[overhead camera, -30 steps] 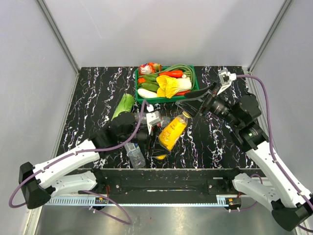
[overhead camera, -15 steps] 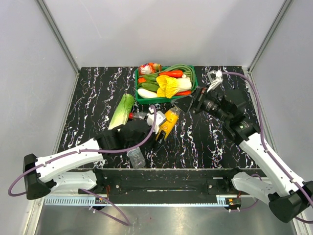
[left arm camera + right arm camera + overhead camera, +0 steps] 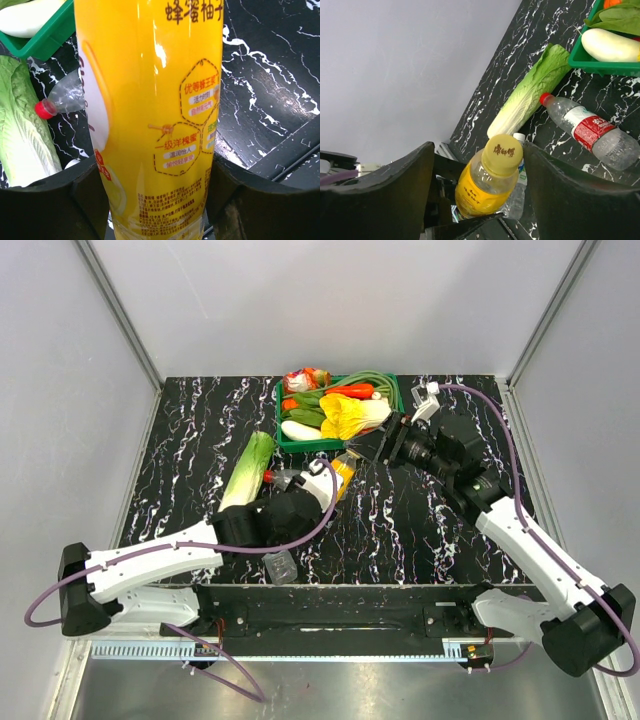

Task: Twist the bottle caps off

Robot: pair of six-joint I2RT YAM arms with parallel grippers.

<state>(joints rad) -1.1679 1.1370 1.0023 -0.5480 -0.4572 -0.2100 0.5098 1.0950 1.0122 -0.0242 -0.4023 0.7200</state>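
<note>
My left gripper [image 3: 155, 200] is shut on the lower body of a yellow drink bottle [image 3: 150, 115] [image 3: 340, 478] and holds it off the table, tilted toward the basket. Its yellow cap [image 3: 503, 152] sits between the fingers of my right gripper [image 3: 480, 170]. That gripper is open: the cap is close to the right finger, with a wide gap to the left one. A clear bottle with a red label [image 3: 587, 131] lies on the table, and its red cap [image 3: 545, 98] points at the cabbage. Behind the yellow bottle a white cap [image 3: 519, 136] tops another clear bottle.
A green basket [image 3: 278, 415] full of vegetables stands at the back centre. A long cabbage [image 3: 248, 468] lies left of it. A small clear bottle [image 3: 280, 565] rests near the table's front edge, beside my left arm.
My left gripper has carried the yellow bottle down and back toward the basket. The right gripper has moved left to it, and its fingers have come closer together around the yellow cap.
</note>
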